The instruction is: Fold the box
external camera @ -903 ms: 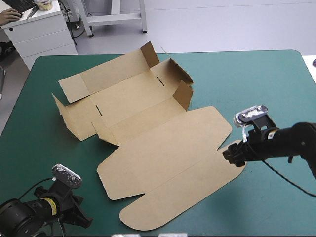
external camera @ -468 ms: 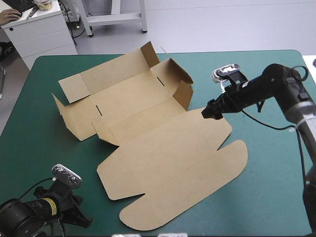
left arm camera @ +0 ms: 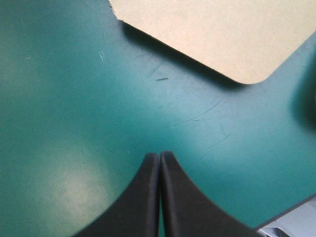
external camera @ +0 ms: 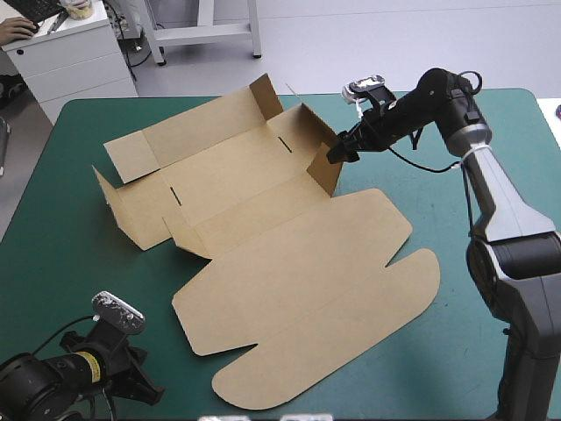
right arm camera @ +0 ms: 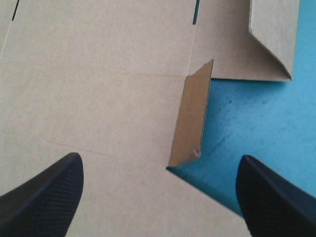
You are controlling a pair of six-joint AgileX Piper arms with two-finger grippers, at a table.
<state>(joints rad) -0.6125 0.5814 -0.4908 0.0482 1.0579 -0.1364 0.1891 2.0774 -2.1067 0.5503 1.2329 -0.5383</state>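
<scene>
Box (external camera: 289, 263) — a cut sheet of matte brown board with rounded lid corners and narrow slots in the base panel — lies mostly flat on the teal-green table cover (external camera: 79, 289), far walls partly raised.

Right gripper (external camera: 337, 154): black cross-hatched fingers wide apart, gripping nothing, with a raised side flap (right arm camera: 192, 118) just ahead between them.

Left gripper (left arm camera: 160, 155): fingers pressed together, empty. One rounded board corner lies ahead of it.

Looks like a robotics lab. Left arm (external camera: 39, 386) and right arm (external camera: 495, 202) work at a table (external camera: 105, 289) with a teal-green cover. Behind it: bare grey floor (external camera: 394, 44), white drawer cabinet (external camera: 74, 66), pale metal stand frame (external camera: 206, 33).
</scene>
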